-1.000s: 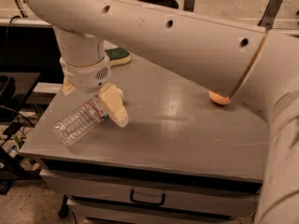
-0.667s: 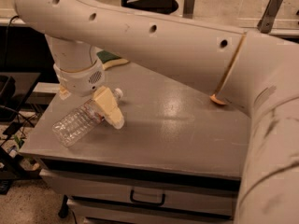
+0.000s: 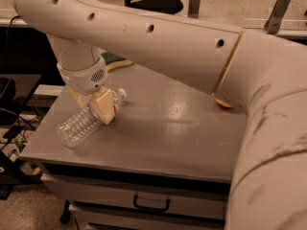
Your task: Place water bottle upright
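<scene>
- Across the top of the view, the arm (image 3: 158, 42) reaches from the right side over to the left, shading much of the back of the table (image 3: 172, 133).
- Grey table top: its middle and front right are bare, giving wide room there. The left edge and front left corner are close to the work.
- Under the top sits a drawer (image 3: 144, 195) with a dark handle.
- Bottle (image 3: 79, 126): it lies on its side near the front left corner, base towards the left edge, white cap towards the table's middle. It is not upright.
- Gripper (image 3: 98, 107): it hangs down from the wrist right over the bottle's upper part, near the cap. Whether it is clenched on the bottle or released cannot be told.
- Since a second ago the gripper has come down a little over the bottle. The bottle lies much as it did.
- Sponge (image 3: 115, 60): green and yellow, at the back edge behind the wrist, well apart from the bottle.
- Orange thing (image 3: 223, 102): small, on the right part of the top, half hidden under the arm, well away from the gripper.
</scene>
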Robot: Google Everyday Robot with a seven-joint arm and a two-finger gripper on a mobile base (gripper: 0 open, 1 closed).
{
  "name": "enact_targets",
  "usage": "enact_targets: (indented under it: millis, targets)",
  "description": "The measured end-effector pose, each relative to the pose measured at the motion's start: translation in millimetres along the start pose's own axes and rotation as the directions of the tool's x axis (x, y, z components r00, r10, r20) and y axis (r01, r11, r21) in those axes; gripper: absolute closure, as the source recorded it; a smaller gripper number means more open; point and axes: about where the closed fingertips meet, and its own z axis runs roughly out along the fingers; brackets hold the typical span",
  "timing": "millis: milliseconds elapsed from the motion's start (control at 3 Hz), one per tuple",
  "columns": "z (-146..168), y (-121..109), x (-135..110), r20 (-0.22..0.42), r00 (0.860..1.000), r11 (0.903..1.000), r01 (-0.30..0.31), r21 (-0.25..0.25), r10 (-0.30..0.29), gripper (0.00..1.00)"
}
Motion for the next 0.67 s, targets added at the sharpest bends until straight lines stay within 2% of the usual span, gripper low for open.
enact_targets:
  millis: [333,667]
  targets:
    - [-18.7,-5.6,17.0,-0.039,0.999,0.9987,-0.006,0.05,0.008,0.8]
    - [-60.4,-15.3,45.5,-0.07,0.998,0.9814,0.017,0.191,-0.004,1.0]
